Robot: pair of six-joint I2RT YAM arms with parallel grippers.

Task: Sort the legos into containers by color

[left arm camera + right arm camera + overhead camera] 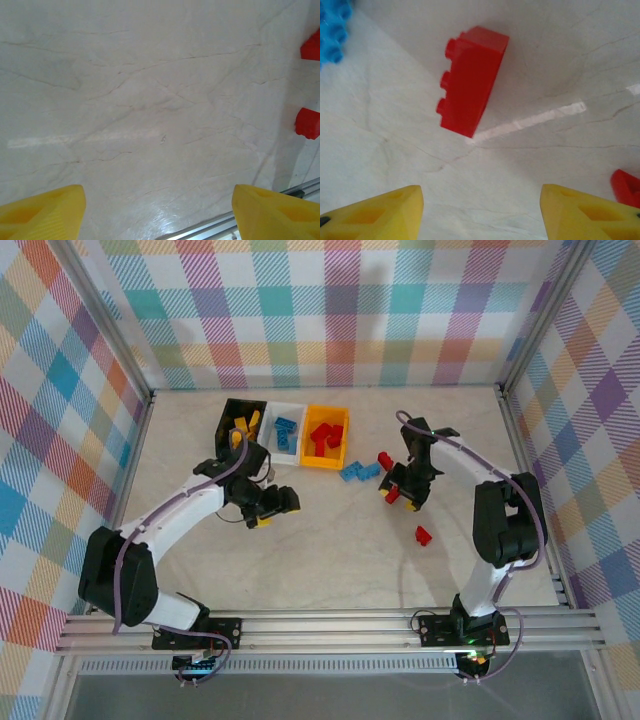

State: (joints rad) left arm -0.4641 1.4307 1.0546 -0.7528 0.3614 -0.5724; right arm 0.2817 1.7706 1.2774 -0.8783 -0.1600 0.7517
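Note:
Three containers stand in a row at the back: a black bin (226, 418) with yellow legos, a white bin (272, 426) with blue ones, and a yellow-orange bin (345, 440) with red ones. Loose legos lie to their right: blue bricks (358, 472), a red brick (385, 460) and another red brick (423, 535). My right gripper (405, 495) (482, 215) is open and empty, with a red brick (472, 80) lying just ahead of its fingers. My left gripper (275, 508) (157, 215) is open and empty over bare table in front of the bins.
In the right wrist view a blue brick (332, 30) sits at the top left and a red one (627, 187) at the right edge. Two red bricks (311, 47) (307, 122) show at the right edge of the left wrist view. Checked walls enclose the table.

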